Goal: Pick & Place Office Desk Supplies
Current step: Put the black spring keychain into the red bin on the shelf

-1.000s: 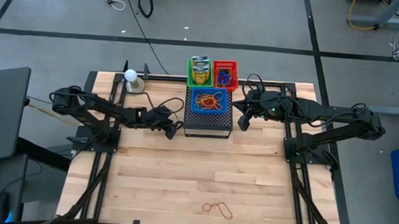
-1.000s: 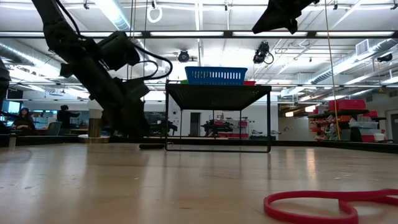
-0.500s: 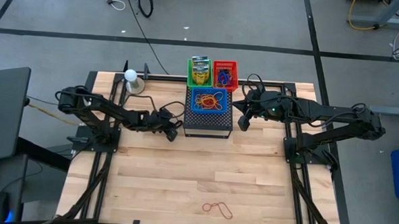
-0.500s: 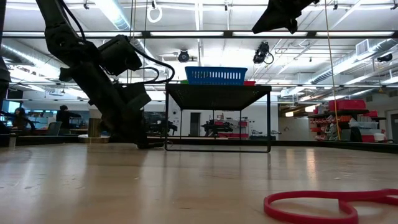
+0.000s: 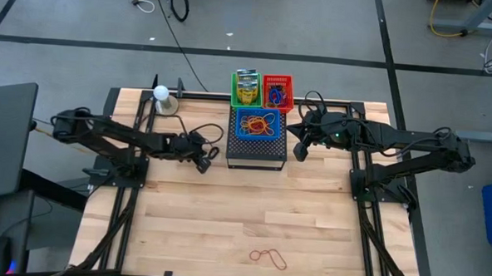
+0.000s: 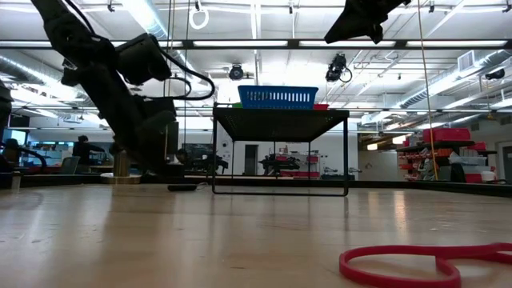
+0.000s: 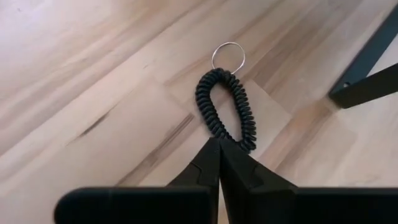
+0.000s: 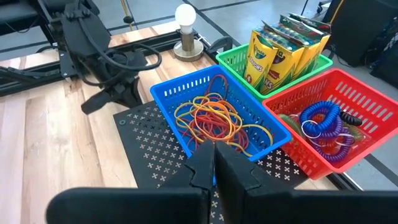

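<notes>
Near the end of a black coiled spiral cord with a thin metal key ring (image 7: pixel 225 102), the left hand (image 7: pixel 219 144) sits low over the wooden desk (image 5: pixel 251 213), just left of the black perforated metal stand (image 5: pixel 256 151); its fingers are pressed fully together with nothing between them, while the loop and the ring lie flat on the wood. The right hand (image 8: pixel 215 149) hangs above the stand with its fingers closed and nothing between them, and appears to be waiting. On the stand sits a blue plastic basket of red and orange rubber bands (image 8: pixel 214 122); behind it are a green plastic basket of crayon boxes (image 8: pixel 283 46) and a red plastic basket of purple and blue coiled cords (image 8: pixel 328 134), which is judged the likely destination for the black coil. A red rubber band (image 5: pixel 267 257) lies on the desk near the front edge, well apart from both arms and not yet collected. Risks noted: if gripped by only a few turns at one end, the springy coil may stretch, swing or slip free on lifting; the dangling ring could catch on the stand's edge or a basket rim during transfer.
</notes>
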You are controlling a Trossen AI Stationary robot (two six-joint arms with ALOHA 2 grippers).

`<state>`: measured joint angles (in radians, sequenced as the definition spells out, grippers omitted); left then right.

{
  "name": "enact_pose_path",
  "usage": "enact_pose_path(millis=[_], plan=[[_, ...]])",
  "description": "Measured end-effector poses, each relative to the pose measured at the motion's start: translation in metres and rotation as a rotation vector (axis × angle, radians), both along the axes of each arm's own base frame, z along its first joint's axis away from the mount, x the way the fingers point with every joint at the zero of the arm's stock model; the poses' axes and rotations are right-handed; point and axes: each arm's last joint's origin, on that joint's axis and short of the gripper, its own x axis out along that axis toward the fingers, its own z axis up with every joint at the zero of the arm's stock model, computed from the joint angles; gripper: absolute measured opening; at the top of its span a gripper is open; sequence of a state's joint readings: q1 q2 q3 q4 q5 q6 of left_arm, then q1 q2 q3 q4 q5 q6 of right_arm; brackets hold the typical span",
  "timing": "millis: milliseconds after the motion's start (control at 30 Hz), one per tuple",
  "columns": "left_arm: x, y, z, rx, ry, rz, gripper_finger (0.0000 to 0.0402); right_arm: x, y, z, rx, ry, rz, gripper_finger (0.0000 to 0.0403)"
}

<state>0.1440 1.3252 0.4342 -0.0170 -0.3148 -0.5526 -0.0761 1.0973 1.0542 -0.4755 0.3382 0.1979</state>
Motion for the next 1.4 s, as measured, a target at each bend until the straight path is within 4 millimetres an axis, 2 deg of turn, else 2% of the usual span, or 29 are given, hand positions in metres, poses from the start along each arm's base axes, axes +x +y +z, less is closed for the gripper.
enact_pose_path(millis=[400,567,1100,1267,1400], plan=[[-0.009,-0.001,0.015,-0.035,-0.055,0.060,0.0006,0.000,0.000,0.000,-0.003,0.002,0.002,0.0023],[-0.014,-0.001,0.029,-0.019,-0.137,0.101,0.0006,0.000,0.000,0.000,-0.003,0.002,0.002,0.0023],[-0.046,-0.001,0.095,0.085,-0.570,0.255,0.0005,0.001,0.000,0.000,0.000,-0.003,0.000,0.0023],[-0.043,-0.001,0.115,0.108,-0.776,0.252,0.0005,0.011,-0.001,0.000,0.023,-0.056,-0.014,0.0023],[-0.037,-0.001,0.125,0.116,-0.894,0.242,0.0005,0.027,-0.002,-0.004,0.049,-0.117,-0.017,0.0023]])
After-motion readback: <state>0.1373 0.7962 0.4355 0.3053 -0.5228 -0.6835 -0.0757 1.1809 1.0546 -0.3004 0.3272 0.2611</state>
